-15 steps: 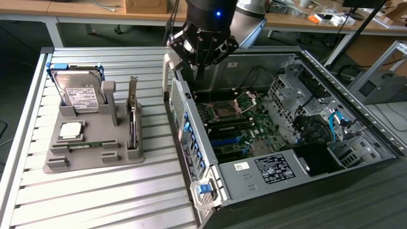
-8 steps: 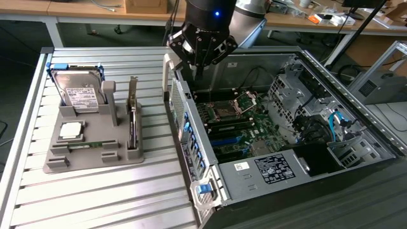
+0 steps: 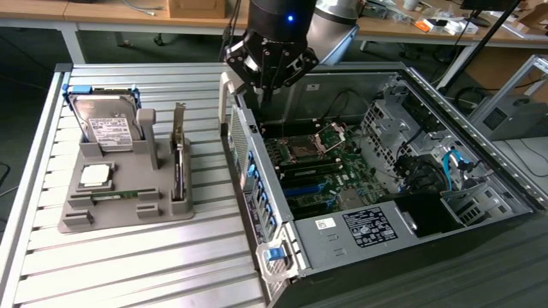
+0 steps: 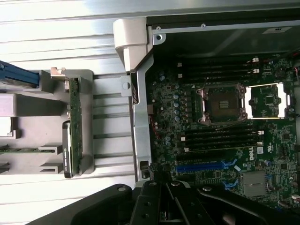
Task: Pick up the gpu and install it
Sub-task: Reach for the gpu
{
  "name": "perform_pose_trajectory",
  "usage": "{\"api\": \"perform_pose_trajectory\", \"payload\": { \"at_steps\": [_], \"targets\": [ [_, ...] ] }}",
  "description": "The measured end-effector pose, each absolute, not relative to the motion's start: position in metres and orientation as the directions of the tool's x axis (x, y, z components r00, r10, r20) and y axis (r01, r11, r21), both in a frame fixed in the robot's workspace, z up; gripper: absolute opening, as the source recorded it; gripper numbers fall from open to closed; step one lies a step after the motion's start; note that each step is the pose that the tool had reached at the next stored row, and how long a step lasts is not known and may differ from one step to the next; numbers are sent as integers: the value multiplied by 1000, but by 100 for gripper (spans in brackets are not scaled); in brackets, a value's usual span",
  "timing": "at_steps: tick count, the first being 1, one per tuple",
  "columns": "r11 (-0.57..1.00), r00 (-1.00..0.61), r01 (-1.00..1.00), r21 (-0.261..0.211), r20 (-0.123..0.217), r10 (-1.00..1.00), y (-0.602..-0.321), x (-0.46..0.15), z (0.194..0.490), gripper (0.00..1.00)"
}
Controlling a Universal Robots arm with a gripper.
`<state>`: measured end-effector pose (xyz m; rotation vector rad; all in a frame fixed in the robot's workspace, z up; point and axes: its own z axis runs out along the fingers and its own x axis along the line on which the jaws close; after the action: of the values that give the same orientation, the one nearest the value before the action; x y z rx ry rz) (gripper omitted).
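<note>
The gpu (image 3: 178,154) stands on edge in a slot of the grey holder (image 3: 128,221), a thin green card with a silver bracket at its far end. In the wrist view the gpu (image 4: 73,126) appears edge-on beside the case wall. My gripper (image 3: 269,86) hangs above the far corner of the open computer case (image 3: 479,173), to the exterior view's right of the gpu and well apart from it. Its black fingers (image 4: 151,206) are shut together with nothing between them.
The holder also carries a silver hard drive (image 3: 107,125), a square processor (image 3: 94,174) and a narrow memory strip (image 3: 120,194). Inside the case lie the motherboard (image 4: 211,117) and a blue slot (image 4: 206,165). All rests on a slatted metal table (image 3: 128,269).
</note>
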<state>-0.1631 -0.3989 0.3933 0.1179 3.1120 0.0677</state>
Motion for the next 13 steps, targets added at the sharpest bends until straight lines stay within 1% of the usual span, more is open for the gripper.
{"api": "perform_pose_trajectory", "payload": {
  "at_steps": [13],
  "targets": [
    [996, -997, 75, 44, -25, 76, -399, -166, 393, 11]
  ]
}}
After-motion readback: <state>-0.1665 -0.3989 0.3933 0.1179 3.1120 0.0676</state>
